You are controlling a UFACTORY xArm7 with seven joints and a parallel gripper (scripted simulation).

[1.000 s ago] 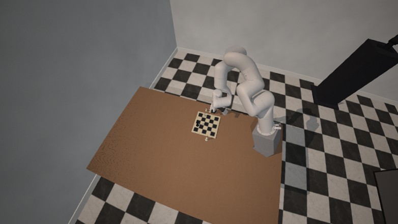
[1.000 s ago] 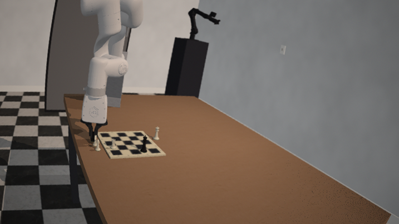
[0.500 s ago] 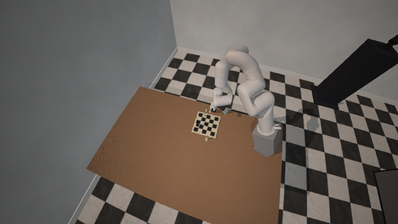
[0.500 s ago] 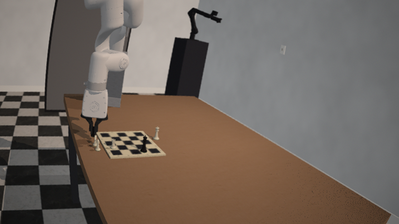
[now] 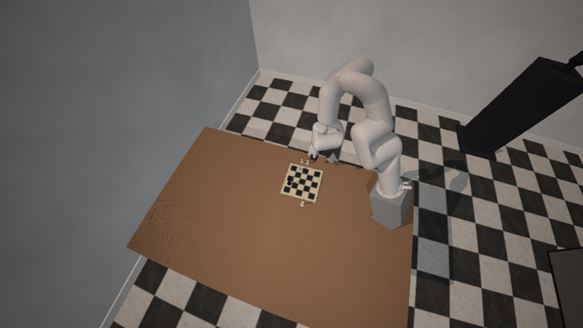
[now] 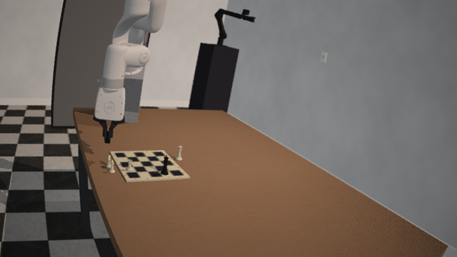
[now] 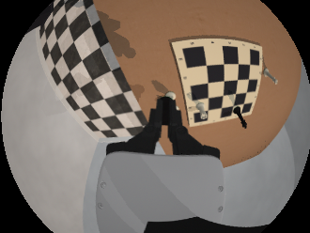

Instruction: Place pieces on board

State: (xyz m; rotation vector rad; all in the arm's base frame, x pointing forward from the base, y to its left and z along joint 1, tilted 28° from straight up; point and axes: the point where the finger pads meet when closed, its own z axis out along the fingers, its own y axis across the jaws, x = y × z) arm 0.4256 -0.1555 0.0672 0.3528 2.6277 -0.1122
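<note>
The chessboard (image 5: 302,182) lies on the brown table near the arm's base; it also shows in the exterior view (image 6: 149,165) and the wrist view (image 7: 219,81). My gripper (image 6: 106,135) hangs above the table just off the board's near-left corner, shut on a small dark piece, the black knight (image 6: 107,139), and holds it clear of the table. Two small white pieces (image 6: 110,164) stand side by side on the table under the gripper, beside the board. A tall white piece (image 6: 179,152) stands off the board's far side. On the board stand a black piece (image 6: 165,165) and a white piece (image 6: 129,164).
The table edge (image 6: 80,139) runs close to the left of the gripper. The arm's grey base block (image 5: 390,208) stands at the table's side. A black pedestal (image 6: 212,77) with a small arm stands beyond the table's far end.
</note>
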